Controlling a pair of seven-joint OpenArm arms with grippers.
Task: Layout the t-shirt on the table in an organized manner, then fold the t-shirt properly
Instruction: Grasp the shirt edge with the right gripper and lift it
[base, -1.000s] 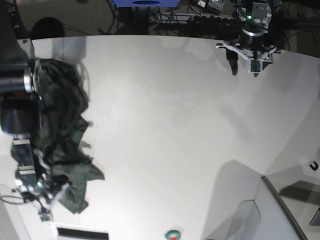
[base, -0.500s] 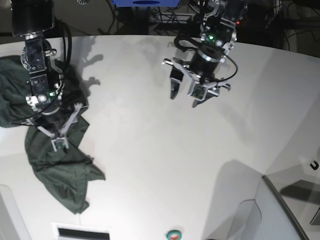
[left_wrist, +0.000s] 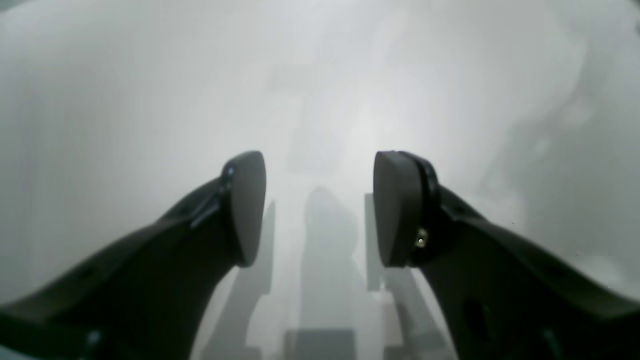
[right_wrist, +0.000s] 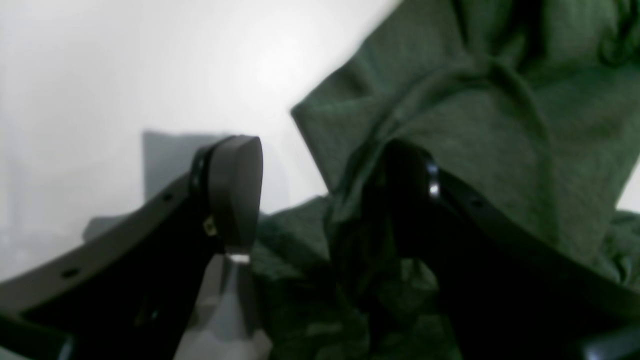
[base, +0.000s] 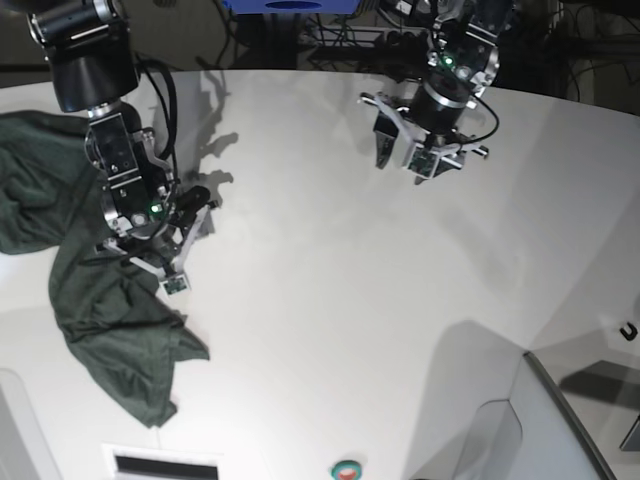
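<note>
The dark green t-shirt (base: 110, 330) lies crumpled at the left of the white table (base: 330, 300), one end trailing toward the front edge. My right gripper (base: 152, 238) sits low at the shirt's right border. In the right wrist view it (right_wrist: 320, 200) is open: the left finger (right_wrist: 235, 195) is over bare table, and a fold of the t-shirt (right_wrist: 500, 125) drapes against the right finger (right_wrist: 415, 200). My left gripper (base: 408, 160) sits low at the far right, well away from the shirt. Its wrist view shows it (left_wrist: 320, 210) open over bare table (left_wrist: 125, 100).
A grey sloped unit (base: 560, 420) fills the near right corner. A small round button (base: 346, 468) and a slotted panel (base: 165, 465) sit at the front edge. Cables and a blue object (base: 290, 8) lie beyond the curved far edge.
My right arm swung from the front left corner up onto the shirt's right border. My left gripper came in toward the middle, then drew back toward the far edge. The shirt stayed where it was.
</note>
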